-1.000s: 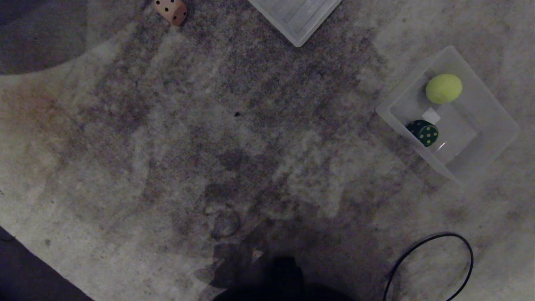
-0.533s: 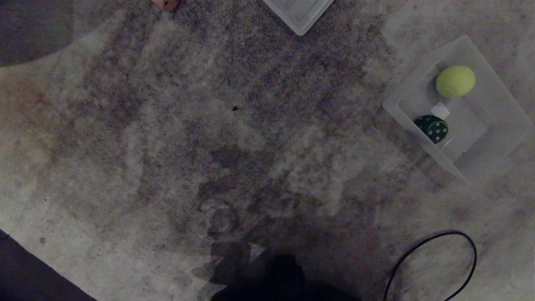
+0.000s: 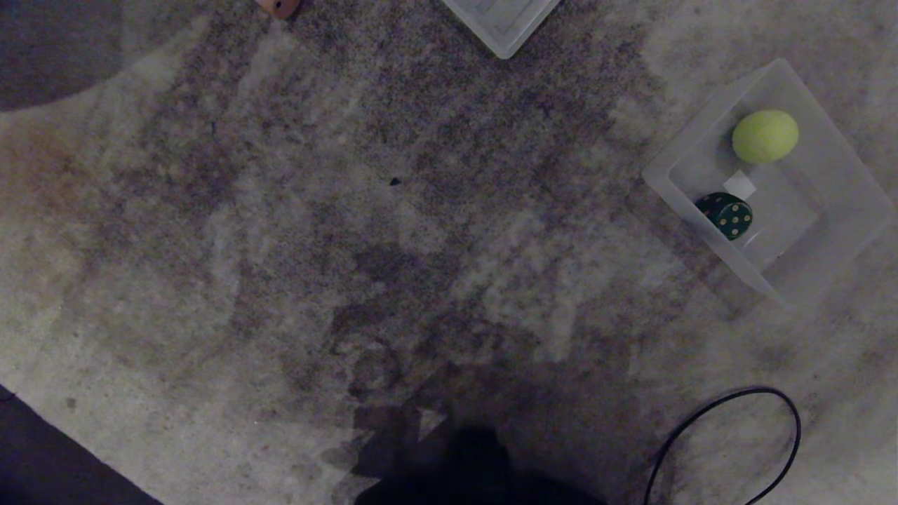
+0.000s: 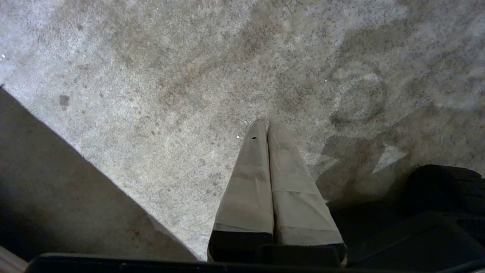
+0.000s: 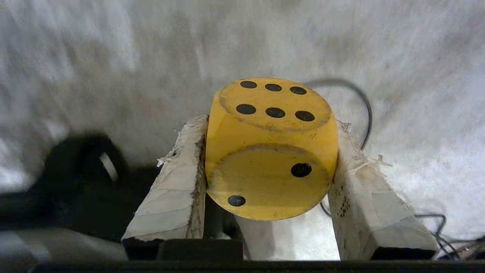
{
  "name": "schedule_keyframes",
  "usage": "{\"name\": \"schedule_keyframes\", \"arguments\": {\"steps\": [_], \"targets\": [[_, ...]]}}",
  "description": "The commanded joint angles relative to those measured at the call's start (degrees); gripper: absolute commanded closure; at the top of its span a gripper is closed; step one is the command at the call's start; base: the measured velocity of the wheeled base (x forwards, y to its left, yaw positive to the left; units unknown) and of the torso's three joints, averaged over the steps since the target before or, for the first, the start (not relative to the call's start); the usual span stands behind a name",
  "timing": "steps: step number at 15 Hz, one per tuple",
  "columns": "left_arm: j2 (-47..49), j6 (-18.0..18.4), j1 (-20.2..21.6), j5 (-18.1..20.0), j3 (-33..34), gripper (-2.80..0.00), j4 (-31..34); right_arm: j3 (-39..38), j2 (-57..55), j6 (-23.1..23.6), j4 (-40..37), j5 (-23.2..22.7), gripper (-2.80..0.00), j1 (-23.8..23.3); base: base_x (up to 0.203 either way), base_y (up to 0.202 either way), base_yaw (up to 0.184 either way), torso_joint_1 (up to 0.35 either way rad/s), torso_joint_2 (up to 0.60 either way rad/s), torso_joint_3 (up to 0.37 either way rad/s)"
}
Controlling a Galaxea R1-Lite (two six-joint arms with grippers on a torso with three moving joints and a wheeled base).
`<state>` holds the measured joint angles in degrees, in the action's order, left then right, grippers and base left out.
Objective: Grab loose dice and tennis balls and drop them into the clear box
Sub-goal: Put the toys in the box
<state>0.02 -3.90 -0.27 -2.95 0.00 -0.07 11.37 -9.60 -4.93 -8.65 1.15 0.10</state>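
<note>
Head camera view has shifted slightly since a second ago; clear box [image 3: 828,210] sitting at right on carpet [image 3: 280,280], holding tennis ball [image 3: 765,137] and green die [image 3: 726,215]. Right tool [image 5: 271,151] is gripping yellow die [image 5: 271,148], six-face outward, no long axis; drop pending. Left tool [image 4: 267,127] closed, idle.

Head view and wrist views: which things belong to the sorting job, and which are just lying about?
Job:
- clear box
- tennis ball in it
- dark green die in it
- yellow die, held by right gripper
- tan die, loose

Lying about:
- ribbed lid
- black cable
- carpet
</note>
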Motion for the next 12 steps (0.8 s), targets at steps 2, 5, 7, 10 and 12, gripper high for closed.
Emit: {"name": "schedule_keyframes", "arguments": {"steps": [2,5,7,10,12], "targets": [[0.1,-0.1,0.0,0.0,0.1,0.00,0.0,7.0,-23.7,-2.9,7.0,0.5,0.00,-1.0,0.000,0.000,0.000,0.000,0.00,0.000],[0.1,-0.1,0.0,0.0,0.1,0.00,0.0,10.6,-43.5,-4.7,21.9,1.7,0.00,-1.8,0.000,0.000,0.000,0.000,0.00,0.000],[0.1,-0.1,0.0,0.0,0.1,0.00,0.0,12.6,-55.7,-5.7,33.4,3.5,0.00,-2.1,0.000,0.000,0.000,0.000,0.00,0.000],[0.1,-0.1,0.0,0.0,0.1,0.00,0.0,18.1,-71.6,-8.2,49.3,9.0,0.00,-2.7,0.000,0.000,0.000,0.000,0.00,0.000],[0.1,-0.1,0.0,0.0,0.1,0.00,0.0,22.8,-75.5,-10.8,55.6,11.7,0.00,-3.7,0.000,0.000,0.000,0.000,0.00,0.000]]}}
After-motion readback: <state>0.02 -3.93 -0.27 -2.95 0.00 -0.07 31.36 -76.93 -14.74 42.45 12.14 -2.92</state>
